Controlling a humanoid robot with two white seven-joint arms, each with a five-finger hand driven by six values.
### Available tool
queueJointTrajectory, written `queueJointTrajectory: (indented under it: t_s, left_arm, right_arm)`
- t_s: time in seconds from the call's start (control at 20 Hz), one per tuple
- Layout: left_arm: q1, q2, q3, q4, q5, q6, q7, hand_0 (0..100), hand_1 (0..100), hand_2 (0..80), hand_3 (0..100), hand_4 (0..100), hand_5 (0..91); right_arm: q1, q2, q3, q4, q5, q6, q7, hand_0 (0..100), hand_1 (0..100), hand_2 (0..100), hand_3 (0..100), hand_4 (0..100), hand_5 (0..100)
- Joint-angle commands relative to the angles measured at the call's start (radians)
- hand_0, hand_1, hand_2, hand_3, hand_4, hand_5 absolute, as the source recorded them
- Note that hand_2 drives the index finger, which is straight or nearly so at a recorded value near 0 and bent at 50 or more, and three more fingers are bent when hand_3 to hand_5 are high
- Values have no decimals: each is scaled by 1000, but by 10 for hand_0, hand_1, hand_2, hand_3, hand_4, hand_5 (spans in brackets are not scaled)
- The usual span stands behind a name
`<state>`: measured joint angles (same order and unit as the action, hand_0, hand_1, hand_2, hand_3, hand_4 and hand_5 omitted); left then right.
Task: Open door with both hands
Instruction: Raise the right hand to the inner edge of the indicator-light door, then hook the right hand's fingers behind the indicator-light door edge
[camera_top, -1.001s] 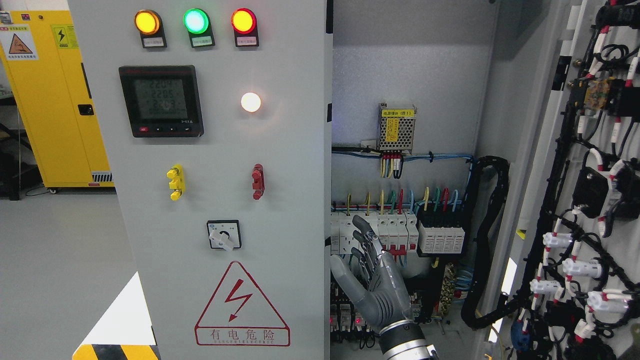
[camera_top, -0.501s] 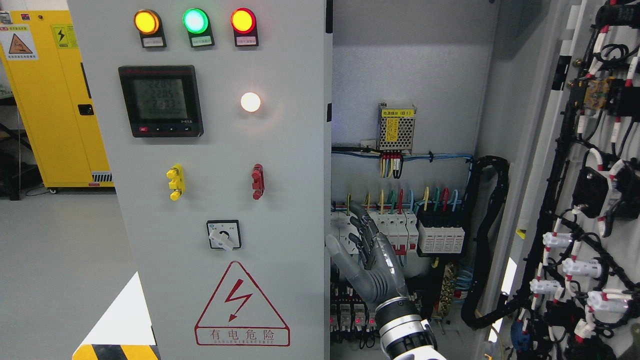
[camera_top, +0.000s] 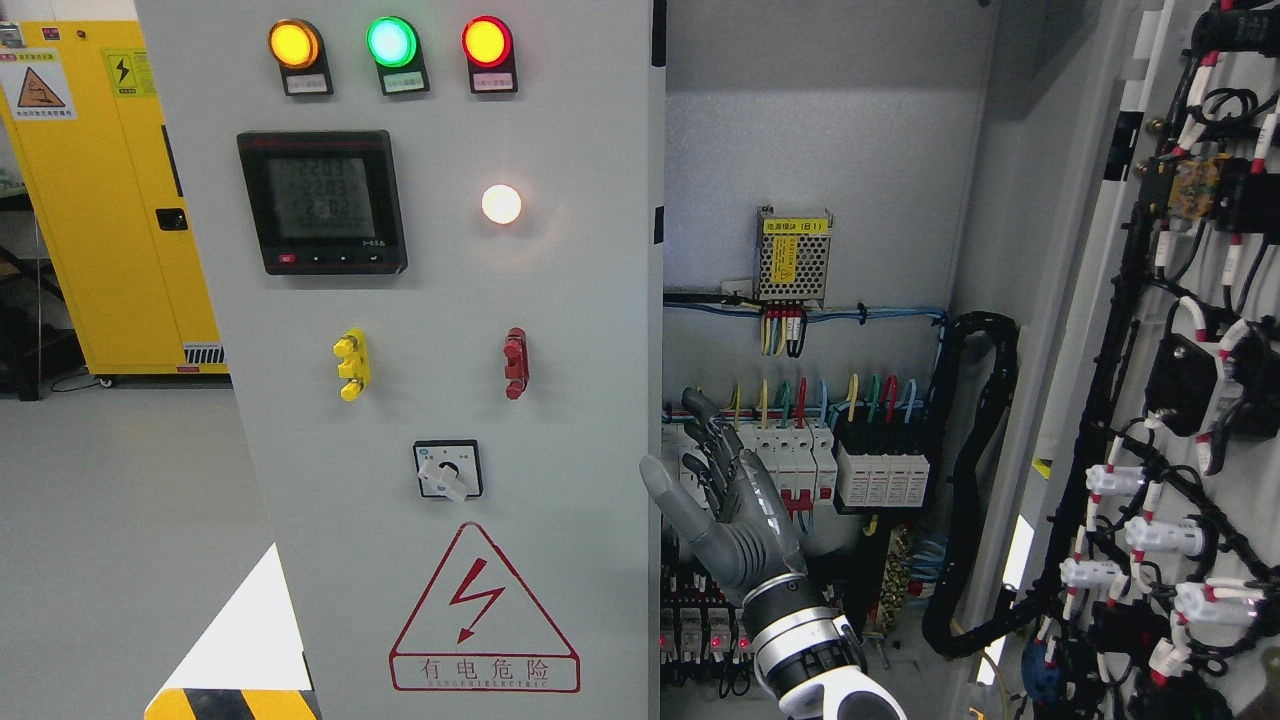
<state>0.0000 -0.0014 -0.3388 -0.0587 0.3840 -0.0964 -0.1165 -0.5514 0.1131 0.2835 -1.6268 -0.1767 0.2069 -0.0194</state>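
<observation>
Right hand risen up and leftward since before, fingers spread, holding nothing, near left door edge.

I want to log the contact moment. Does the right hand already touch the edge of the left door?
Cannot tell. The head view shows the right hand open, its thumb overlapping the edge of the left door, but this single view cannot show depth, so contact or gap stays unclear.

left door left of open cabinet interior | right hand before breakers, perhaps touching door edge
</observation>
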Motion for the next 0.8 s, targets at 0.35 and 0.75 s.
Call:
queueJointTrajectory:
  t_s: [0.35,0.75]
  left_arm:
    - [9,-43,-2,0,-2,0,1,120,556,0,0,0,0]
    - [8,-42,-6,-3,-4,0,1,120,556,0,0,0,0]
  right_arm:
    - [-44,-1,-53,90,-73,-1,101,0,500,40,0,0,0]
    - [-73,-1,-81,126,-75,-1,119,0,500,40,0,0,0]
